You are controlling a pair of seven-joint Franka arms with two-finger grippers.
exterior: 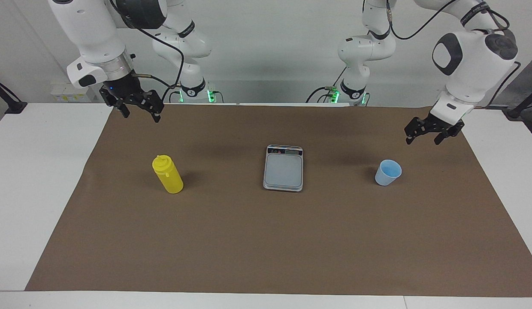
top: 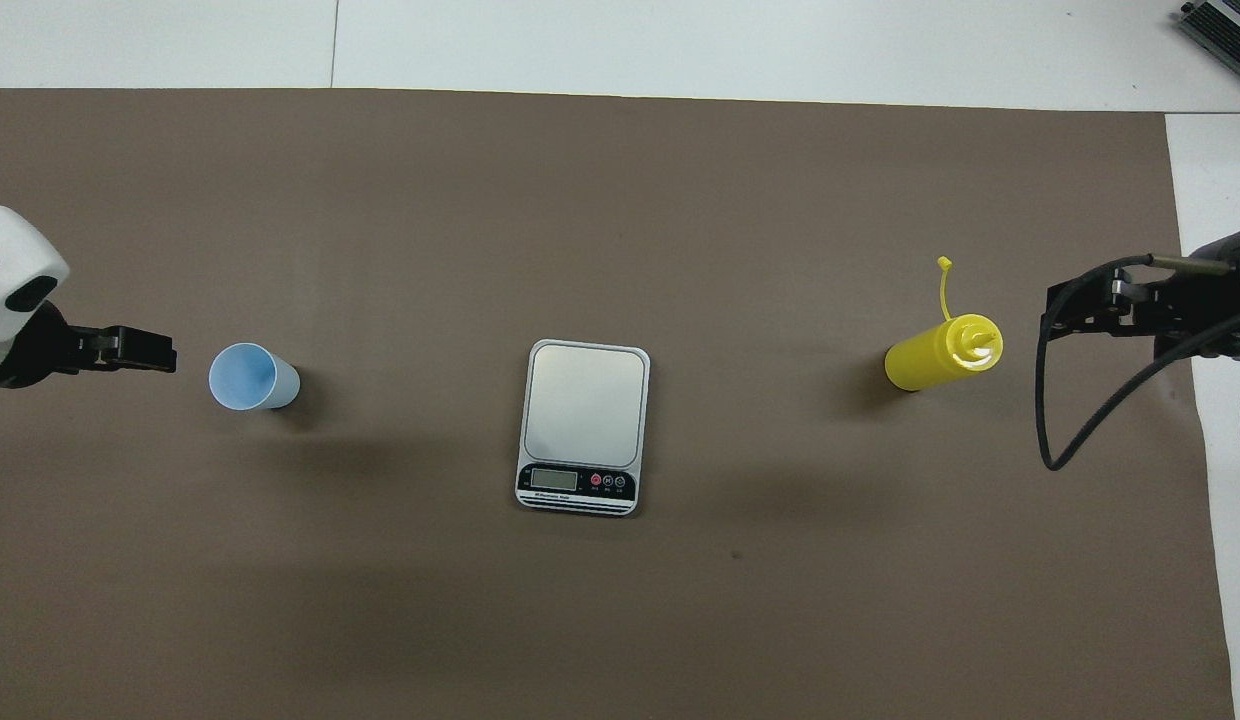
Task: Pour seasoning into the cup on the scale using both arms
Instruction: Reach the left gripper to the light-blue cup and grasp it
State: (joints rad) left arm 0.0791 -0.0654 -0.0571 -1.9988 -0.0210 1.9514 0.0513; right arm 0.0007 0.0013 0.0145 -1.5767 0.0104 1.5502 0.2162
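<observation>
The left tool (exterior: pixel 428 136), a black two-finger gripper on a white jointed arm, hangs in the air with its fingers spread wide and nothing between them. It is over the brown paper mat (exterior: pixel 266 240) at the left arm's end of the table (exterior: pixel 30 180), close to the small light blue tapered plastic cup (exterior: pixel 388 172) but apart from it. In the overhead view the left tool (top: pixel 130 350) points toward the cup (top: pixel 252 377), with a gap of bare mat between them.

The right tool (exterior: pixel 137 109), the same kind of black two-finger gripper, is also spread wide and holds nothing. It hangs over the mat near its side edge at the right arm's end of the table, well apart from the yellow cylindrical plastic squeeze bottle (exterior: pixel 167 174). In the overhead view the right tool (top: pixel 1100 305) shows beside the bottle (top: pixel 942 352), with a black cable (top: pixel 1080 420) looping down from it.

The yellow bottle stands upright on the mat, its domed nozzle cap up and its thin tethered lid (top: pixel 944 285) sticking out away from the robots. The flat rectangular silver-grey kitchen scale (exterior: pixel 283 168) lies in the middle of the mat between bottle and cup, well apart from both, its dark display strip (top: pixel 577 481) along the edge nearest the robots. Its weighing plate is bare. The cup stands upright on the mat, not on the scale. Only open mat lies between each tool and the thing nearest it.
</observation>
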